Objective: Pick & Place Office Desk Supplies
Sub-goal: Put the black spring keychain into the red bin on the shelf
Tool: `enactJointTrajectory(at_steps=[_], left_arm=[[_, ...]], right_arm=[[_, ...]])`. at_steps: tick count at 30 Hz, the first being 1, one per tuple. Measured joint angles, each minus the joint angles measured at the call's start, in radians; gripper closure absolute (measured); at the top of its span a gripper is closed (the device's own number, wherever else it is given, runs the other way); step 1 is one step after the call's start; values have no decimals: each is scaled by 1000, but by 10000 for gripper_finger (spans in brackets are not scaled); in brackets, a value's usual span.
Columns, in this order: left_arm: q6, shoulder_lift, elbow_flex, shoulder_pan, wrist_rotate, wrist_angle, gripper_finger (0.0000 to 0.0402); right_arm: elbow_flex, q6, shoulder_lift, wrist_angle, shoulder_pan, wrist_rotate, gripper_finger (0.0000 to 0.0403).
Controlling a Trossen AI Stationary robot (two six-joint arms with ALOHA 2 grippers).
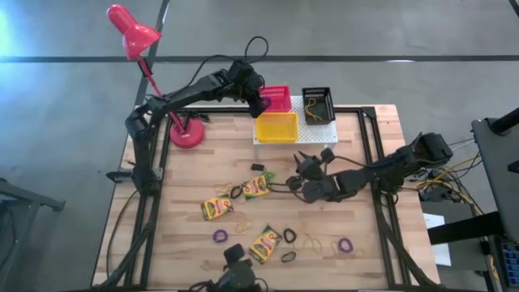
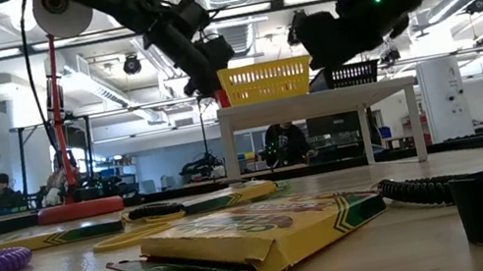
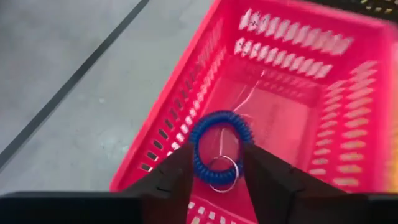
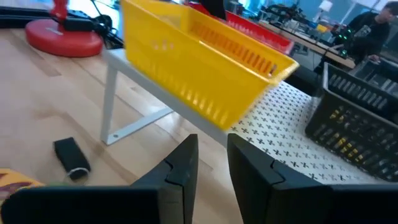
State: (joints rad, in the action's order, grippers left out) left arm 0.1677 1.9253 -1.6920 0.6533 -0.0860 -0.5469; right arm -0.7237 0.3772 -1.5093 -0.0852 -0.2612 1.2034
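Blue coiled loop [image 3: 216, 148] sits between the left end effector's [image 3: 216, 171] parted fingers over the pink-red basket [image 3: 280, 118]; overhead shows it.

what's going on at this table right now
Two dark robot arms are sorting desk supplies. The left gripper is over the pink-red mesh basket on the white perforated shelf, its fingers parted around a blue coiled elastic loop with a metal ring. The right gripper hovers empty above the wooden table, facing the yellow mesh basket. Crayon boxes and more loops lie on the table.
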Motion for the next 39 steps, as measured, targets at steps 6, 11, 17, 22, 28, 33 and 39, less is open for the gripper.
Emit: enactJointTrajectory(at_steps=[6,11,17,22,28,33,39], left_arm=[[0,-122,0,-15,-22,4,232],[0,-254,22,-83,-135,8,239],[9,-431,216,-278,-195,24,250],[-22,-569,518,-515,-136,251,257],[-84,-648,883,-825,150,616,259],[-230,-639,1068,-1032,399,833,259],[-504,-634,1178,-1171,594,870,259]], right_arm=[[-50,-103,50,-1,-58,0,322],[-63,-131,130,1,-103,-87,328],[-60,-66,200,65,-106,-598,313],[-53,8,112,120,-110,-875,283],[-63,20,-71,99,-148,-1000,254],[-109,77,-184,95,-191,-1036,248],[-163,177,-286,107,-231,-972,258]])
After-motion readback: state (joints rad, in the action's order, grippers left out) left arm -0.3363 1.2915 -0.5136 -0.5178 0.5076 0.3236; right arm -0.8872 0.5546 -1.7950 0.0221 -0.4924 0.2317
